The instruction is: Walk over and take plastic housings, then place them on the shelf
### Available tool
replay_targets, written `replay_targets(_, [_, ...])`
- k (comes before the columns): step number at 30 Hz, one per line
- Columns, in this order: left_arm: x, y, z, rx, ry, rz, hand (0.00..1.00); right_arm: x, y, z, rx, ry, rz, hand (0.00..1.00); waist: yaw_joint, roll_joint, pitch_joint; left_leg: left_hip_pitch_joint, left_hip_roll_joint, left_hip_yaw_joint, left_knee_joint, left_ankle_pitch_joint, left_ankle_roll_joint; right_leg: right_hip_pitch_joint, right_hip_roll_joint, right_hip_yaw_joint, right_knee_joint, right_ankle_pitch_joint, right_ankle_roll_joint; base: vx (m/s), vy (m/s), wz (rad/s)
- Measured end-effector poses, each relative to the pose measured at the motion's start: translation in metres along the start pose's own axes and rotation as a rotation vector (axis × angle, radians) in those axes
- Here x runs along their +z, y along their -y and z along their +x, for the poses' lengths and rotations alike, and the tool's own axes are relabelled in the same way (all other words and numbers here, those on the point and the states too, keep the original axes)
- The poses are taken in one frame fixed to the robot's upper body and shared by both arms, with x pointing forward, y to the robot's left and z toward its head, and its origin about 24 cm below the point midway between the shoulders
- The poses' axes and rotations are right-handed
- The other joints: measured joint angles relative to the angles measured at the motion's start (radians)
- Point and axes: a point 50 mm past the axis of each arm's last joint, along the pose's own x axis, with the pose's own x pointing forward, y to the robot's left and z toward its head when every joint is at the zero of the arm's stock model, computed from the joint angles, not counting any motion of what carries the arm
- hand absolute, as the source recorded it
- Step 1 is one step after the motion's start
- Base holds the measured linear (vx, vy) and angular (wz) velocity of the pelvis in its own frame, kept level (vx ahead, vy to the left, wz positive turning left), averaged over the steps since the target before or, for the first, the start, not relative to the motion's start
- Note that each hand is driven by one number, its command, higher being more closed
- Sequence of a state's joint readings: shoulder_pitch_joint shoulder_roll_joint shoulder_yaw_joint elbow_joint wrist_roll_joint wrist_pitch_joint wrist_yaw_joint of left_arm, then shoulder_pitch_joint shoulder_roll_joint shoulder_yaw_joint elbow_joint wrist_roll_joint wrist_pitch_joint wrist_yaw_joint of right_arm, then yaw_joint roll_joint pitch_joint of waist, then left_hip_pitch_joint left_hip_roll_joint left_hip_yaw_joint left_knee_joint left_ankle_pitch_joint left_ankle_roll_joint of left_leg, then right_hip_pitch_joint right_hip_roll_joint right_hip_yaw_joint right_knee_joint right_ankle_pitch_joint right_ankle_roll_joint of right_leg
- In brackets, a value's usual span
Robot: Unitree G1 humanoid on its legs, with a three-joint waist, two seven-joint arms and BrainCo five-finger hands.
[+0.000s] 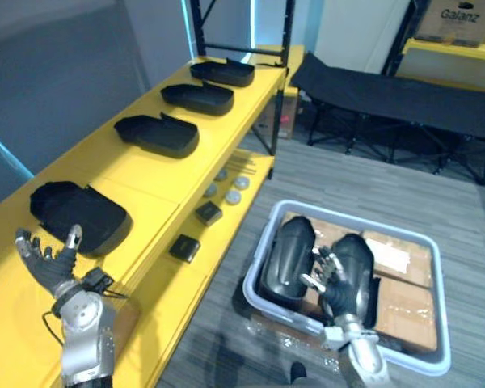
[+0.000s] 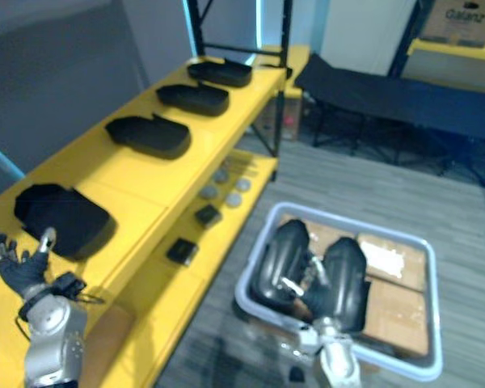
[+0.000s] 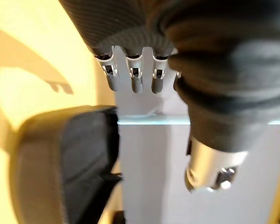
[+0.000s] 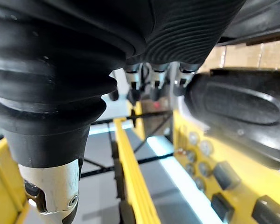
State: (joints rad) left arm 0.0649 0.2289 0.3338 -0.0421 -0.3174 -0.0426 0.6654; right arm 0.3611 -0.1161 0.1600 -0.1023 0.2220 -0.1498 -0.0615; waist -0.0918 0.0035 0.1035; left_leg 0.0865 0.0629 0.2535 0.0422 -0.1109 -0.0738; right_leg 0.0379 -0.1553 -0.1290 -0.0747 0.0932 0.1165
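Seeing two plastic housings (image 1: 287, 255) side by side in bin (image 1: 364, 220), four more on shelf (image 1: 145, 182) left of bin. Hovering right hand (image 1: 339, 287) above bin pair, fingers relaxed, gripping nothing. Left hand (image 1: 52, 263) splayed, empty, far left of bin. Judging shells light, stiff, slick: pinch along rim.

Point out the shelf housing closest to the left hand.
The housing at the shelf's near end, beside the left hand; the other three lie farther along.
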Motion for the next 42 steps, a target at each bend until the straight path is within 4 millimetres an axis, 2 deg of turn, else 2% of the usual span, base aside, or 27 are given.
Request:
replay_targets(8, [-0.017,0.002,0.005,0.056,-0.066,0.032,0.00,-0.001,0.000,0.000,0.016,-0.004,-0.001,0.00,-0.005,0.000,0.000,0.001,0.000,0.001,-0.002,0.000,0.000,-0.001,0.000,0.002,0.000,0.000,0.000,0.00,0.000,0.00])
replay_targets(15, [-0.039,0.003,-0.001,0.068,-0.166,0.087,0.00,-0.001,0.000,-0.001,0.016,-0.006,-0.001,0.00,-0.006,-0.001,0.000,0.001,0.000,0.003,-0.001,0.000,0.000,-0.002,0.000,0.005,0.000,0.001,0.001,0.00,0.000,0.00])
replay_targets(26, [-0.039,0.010,-0.002,0.056,-0.189,0.072,0.00,-0.002,0.000,-0.001,0.015,-0.009,-0.002,0.00,-0.005,0.001,-0.002,0.002,-0.001,0.004,-0.001,0.000,0.000,-0.001,0.000,0.007,0.000,0.001,0.002,0.00,0.000,0.00])
replay_targets(33, [-0.036,0.024,-0.009,-0.034,-0.215,0.017,0.00,-0.001,0.000,-0.001,0.015,-0.006,-0.002,0.00,-0.003,0.000,-0.003,0.002,-0.001,0.004,0.000,0.000,0.000,-0.001,-0.001,0.007,0.000,0.002,0.002,0.00,0.000,0.00])
replay_targets(42, [-0.031,0.057,-0.032,-0.255,-0.250,-0.036,0.00,0.002,-0.002,0.004,0.019,0.011,0.001,0.00,-0.005,-0.006,-0.006,0.001,-0.001,0.004,0.000,0.000,0.000,-0.002,-0.001,0.006,0.000,0.002,0.002,0.00,0.000,0.00])
